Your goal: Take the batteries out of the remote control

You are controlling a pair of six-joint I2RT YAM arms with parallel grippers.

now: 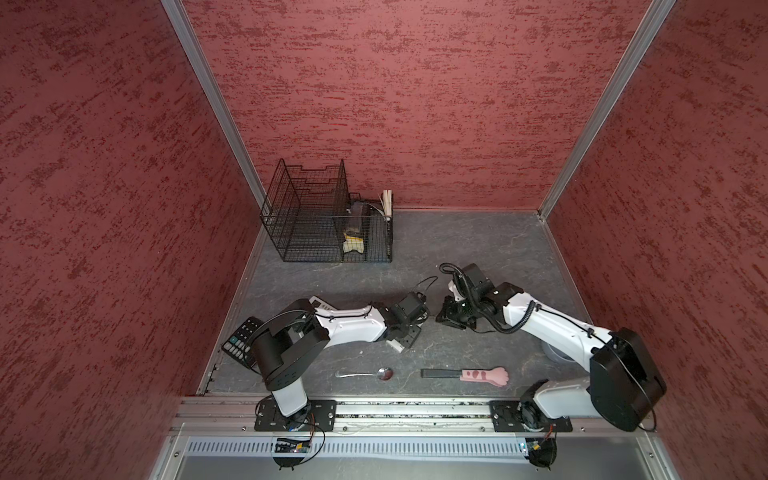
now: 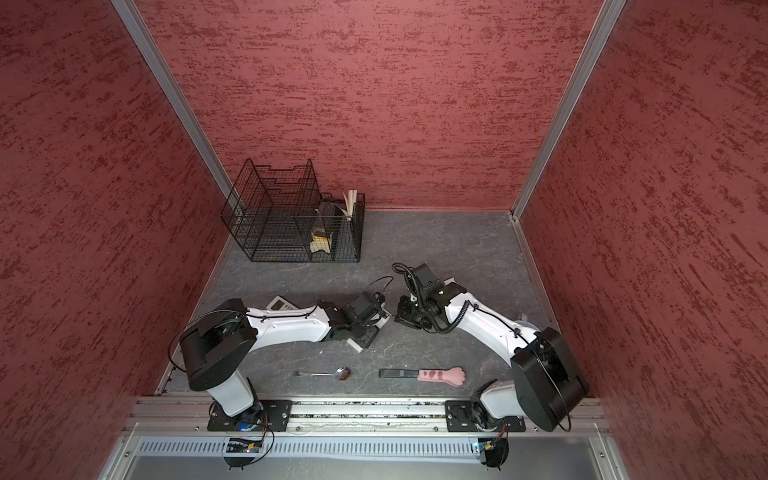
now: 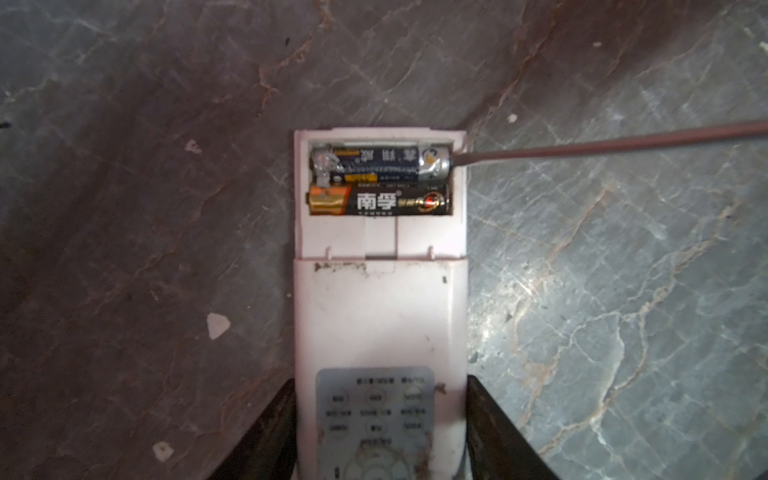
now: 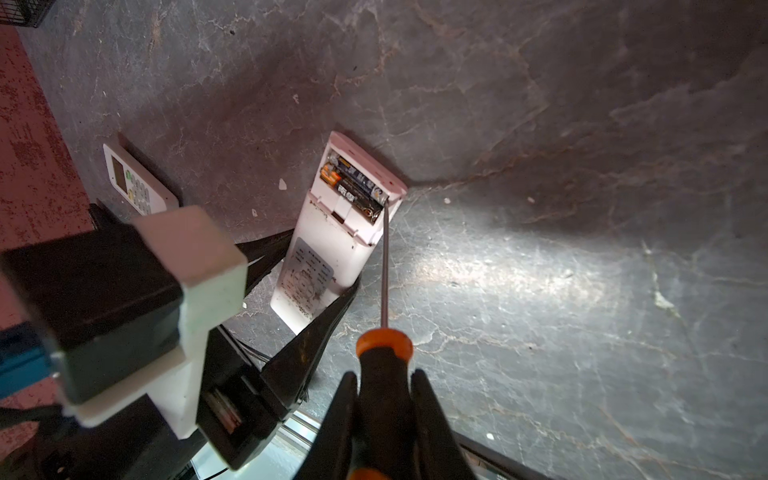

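Observation:
My left gripper is shut on the white remote control, with a finger on each long side over the button pad. The battery compartment at the remote's far end is uncovered. Two batteries lie in it side by side: a dark blue one with a silver end and a black and gold one. My right gripper is shut on the orange-and-black handle of a screwdriver. The screwdriver's tip touches the silver end of the blue battery at the compartment wall. In both top views the grippers meet mid-table.
A second white remote with a screen and a black calculator lie under the left arm. A spoon and a pink paw-shaped tool lie near the front edge. A black wire basket stands at the back left.

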